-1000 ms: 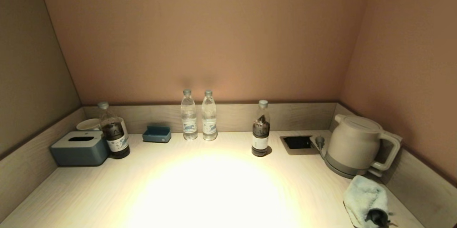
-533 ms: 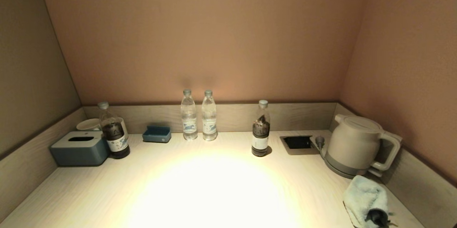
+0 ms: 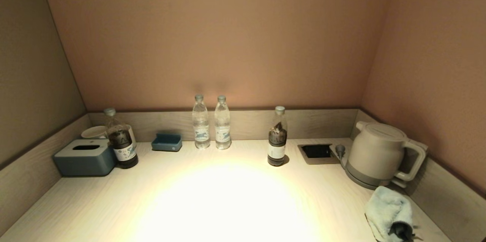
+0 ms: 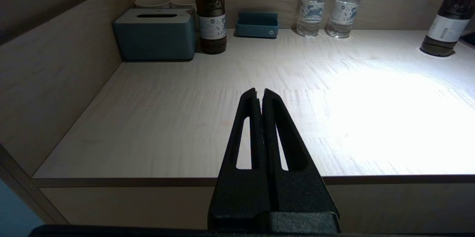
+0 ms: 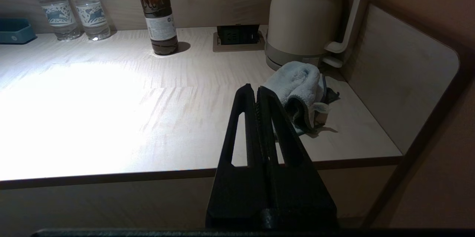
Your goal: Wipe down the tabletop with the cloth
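A crumpled pale blue cloth lies on the light wooden tabletop at the front right, just in front of the kettle. It also shows in the right wrist view. My right gripper is shut and empty, held off the table's front edge, short of the cloth and slightly to its left. My left gripper is shut and empty, held off the front edge on the left side. Neither gripper shows in the head view.
A cream kettle stands at the right with a socket recess beside it. A dark bottle, two clear bottles, a blue tray, another dark bottle, a blue tissue box and cups line the back. Low walls border three sides.
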